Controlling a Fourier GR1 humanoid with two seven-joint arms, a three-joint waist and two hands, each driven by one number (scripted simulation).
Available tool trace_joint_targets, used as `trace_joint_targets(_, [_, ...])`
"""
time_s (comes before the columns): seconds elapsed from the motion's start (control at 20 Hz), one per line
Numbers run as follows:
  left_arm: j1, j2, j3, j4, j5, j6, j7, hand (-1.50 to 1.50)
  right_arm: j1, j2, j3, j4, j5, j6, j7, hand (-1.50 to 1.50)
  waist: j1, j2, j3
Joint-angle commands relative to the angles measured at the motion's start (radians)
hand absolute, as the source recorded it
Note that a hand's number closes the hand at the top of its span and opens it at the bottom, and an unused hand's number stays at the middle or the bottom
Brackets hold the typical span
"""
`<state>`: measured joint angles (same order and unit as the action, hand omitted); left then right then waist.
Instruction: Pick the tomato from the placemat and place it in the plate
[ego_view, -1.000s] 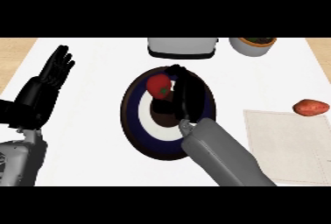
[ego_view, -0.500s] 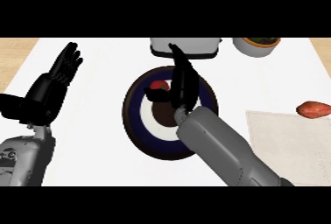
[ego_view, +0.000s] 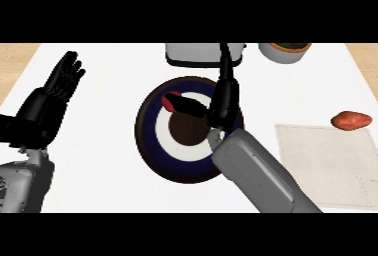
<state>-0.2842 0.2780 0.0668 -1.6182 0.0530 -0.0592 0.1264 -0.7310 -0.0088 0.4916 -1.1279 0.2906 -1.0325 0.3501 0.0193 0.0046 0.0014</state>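
The red tomato (ego_view: 169, 102) lies on the upper left part of the round plate (ego_view: 150, 150), which has a dark rim, a white ring and a brown centre. My right hand (ego_view: 224, 100) stands edge-on over the plate's right side, open, fingers straight and pointing away from me. Its thumb reaches left and ends at the tomato, partly hiding it. The beige placemat (ego_view: 325, 165) lies at the right. My left hand (ego_view: 52, 102) is open at the far left, fingers up, resting.
A reddish-brown vegetable (ego_view: 351, 120) sits just above the placemat's upper right corner. A grey appliance (ego_view: 193, 54) stands at the back behind the plate, and a white pot (ego_view: 284, 52) stands to its right. My right forearm (ego_view: 258, 175) crosses the plate's lower right.
The right hand's fingers, curled round the tomato earlier, have straightened and the hand has turned edge-on. The tomato now rests on the plate. The left hand has barely shifted.
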Motion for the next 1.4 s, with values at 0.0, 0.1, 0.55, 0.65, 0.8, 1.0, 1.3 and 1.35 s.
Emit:
trace_joint_targets(0.0, [0.038, -0.007, 0.005, -0.025, -0.004, 0.002, -0.012, 0.0, 0.156, -0.024, -0.057, -0.134, -0.086, -0.02, -0.121, -1.5, -0.019, -0.004, 0.0])
trace_joint_targets(0.1, [-0.044, -0.003, 0.009, 0.023, -0.029, 0.024, 0.026, 0.0, 0.231, -0.032, -0.054, -0.207, -0.09, -0.013, -0.174, -1.5, -0.026, -0.004, 0.0])
trace_joint_targets(0.55, [0.1, -0.023, 0.022, -0.039, -0.002, -0.019, -0.036, 0.0, 0.635, -0.176, -0.171, -0.477, -0.349, 0.216, -0.544, -1.5, -0.022, -0.005, 0.0])
trace_joint_targets(0.65, [0.032, 0.007, 0.055, 0.031, -0.006, -0.021, -0.03, 0.0, 0.727, -0.237, -0.201, -0.527, -0.385, 0.283, -0.57, -1.5, -0.031, -0.005, 0.0])
trace_joint_targets(0.8, [-0.034, -0.004, 0.043, 0.029, -0.018, -0.012, 0.014, 0.0, 0.797, -0.21, -0.226, -0.516, -0.393, 0.32, -0.645, -1.5, -0.027, -0.005, -0.001])
trace_joint_targets(1.0, [0.031, -0.002, 0.064, -0.026, 0.005, -0.032, 0.018, 0.0, 0.938, -0.3, -0.263, -0.675, -0.416, 0.403, -0.62, -1.5, -0.028, -0.006, -0.001])
trace_joint_targets(1.3, [-0.015, -0.031, 0.034, 0.029, -0.061, -0.005, 0.004, 0.0, 1.002, -0.277, -0.399, -0.558, -0.484, 0.524, -0.811, -1.5, -0.028, -0.005, -0.001])
trace_joint_targets(1.35, [-0.008, -0.042, 0.019, -0.026, -0.054, -0.002, 0.035, 0.0, 1.04, -0.291, -0.402, -0.571, -0.472, 0.532, -0.846, -1.5, -0.028, -0.006, -0.001])
